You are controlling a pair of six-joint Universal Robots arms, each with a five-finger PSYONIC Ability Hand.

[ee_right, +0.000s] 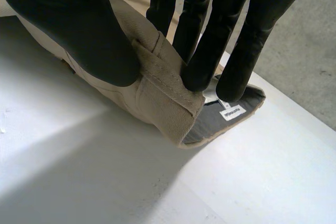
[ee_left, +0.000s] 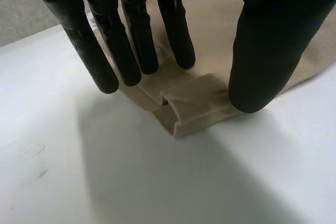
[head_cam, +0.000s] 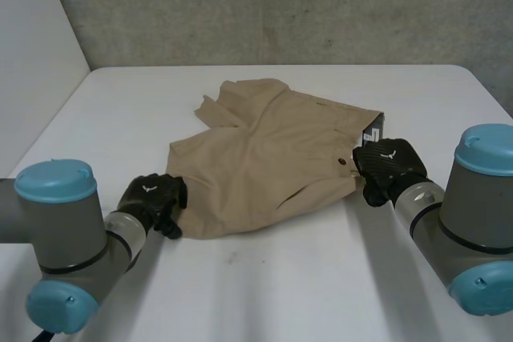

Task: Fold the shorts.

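- Head view: the tan shorts (head_cam: 272, 158) lie in the middle of the white table (head_cam: 264, 302), mostly flat but rumpled on the far side. The left hand (head_cam: 152, 200) is at the near hem corner and the right hand (head_cam: 389, 166) is at the near end of the waistband. I can't see a clean fold anywhere, so I'd say this is early on, with basically the whole folding job left.
- Left wrist view: the fingers (ee_left: 131, 40) are straight and spread, with the thumb (ee_left: 268, 51) held apart. The hem corner (ee_left: 194, 111) lies flat on the table between them, so nothing is pinched.
- Right wrist view: the thumb (ee_right: 79, 30) and fingers (ee_right: 205, 40) look to be squeezing the waistband (ee_right: 163, 95) into a ridge. The grey inside and a small label (ee_right: 231, 112) are showing. So one end looks grabbed and the other isn't.
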